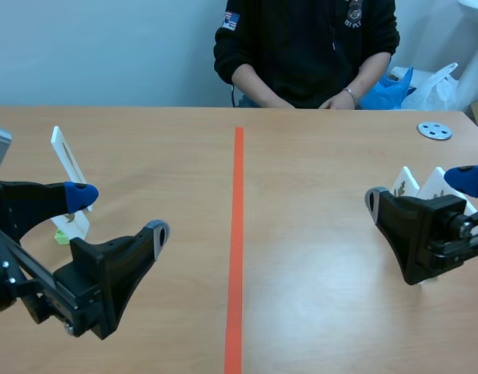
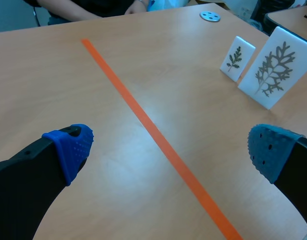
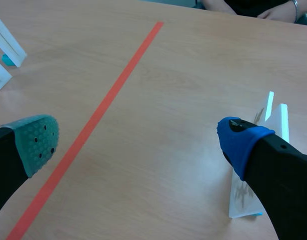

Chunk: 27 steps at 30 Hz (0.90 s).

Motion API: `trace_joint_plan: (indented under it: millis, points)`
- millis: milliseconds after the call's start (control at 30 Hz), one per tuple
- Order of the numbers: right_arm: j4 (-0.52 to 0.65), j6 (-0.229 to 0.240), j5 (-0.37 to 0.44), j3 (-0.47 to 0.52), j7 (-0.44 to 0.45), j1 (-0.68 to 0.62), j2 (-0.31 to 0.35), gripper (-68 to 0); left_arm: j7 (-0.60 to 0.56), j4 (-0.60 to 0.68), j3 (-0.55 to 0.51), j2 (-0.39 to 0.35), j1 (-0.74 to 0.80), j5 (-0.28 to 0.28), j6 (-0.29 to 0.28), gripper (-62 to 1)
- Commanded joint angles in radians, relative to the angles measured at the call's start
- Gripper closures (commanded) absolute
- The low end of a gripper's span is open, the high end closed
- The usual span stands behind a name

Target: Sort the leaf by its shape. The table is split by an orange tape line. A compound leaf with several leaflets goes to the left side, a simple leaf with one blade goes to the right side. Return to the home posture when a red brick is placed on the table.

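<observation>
My right hand (image 3: 138, 141) hung low over the wooden desk (image 3: 183, 60), fingers spread wide, nothing between them. The danger sat there. A large white card with a dark branching leaf (image 2: 273, 67) and a smaller white card with a sprig of leaflets (image 2: 237, 57) stood just beside its outer finger, at three o'clock. I judged that a sideways swing could topple them. Both looked compound yet stood right of the orange tape line (image 1: 237, 234), so I might have misjudged their shape. My left hand (image 2: 171, 150) waited spread and empty, another white card on a green foot (image 1: 66, 160) at its eleven o'clock.

smooth, faintly glossy wood-look table (image 1: 325, 273), matt orange tape line (image 1: 236, 249), smooth white plastic leaf cards (image 2: 274, 67), dotted rubbery pads (image 2: 71, 147)
</observation>
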Motion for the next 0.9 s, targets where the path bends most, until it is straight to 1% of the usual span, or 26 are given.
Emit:
trace_joint_plan:
  millis: [0, 267, 867]
  points:
    - [0.008, 0.0, 0.011, 0.01, 0.021, 0.003, 0.011, -67.9, -0.014, 0.003, 0.0, 0.003, -0.003, -0.004, -0.006, -62.3]
    - [0.008, 0.0, 0.011, 0.01, 0.021, 0.003, 0.011, -67.9, -0.021, 0.003, 0.0, 0.022, -0.004, -0.004, -0.006, -62.3]
    - [0.008, 0.0, 0.01, 0.01, 0.019, 0.003, 0.011, -67.9, -0.018, 0.003, 0.0, 0.021, -0.004, -0.004, -0.006, -62.3]
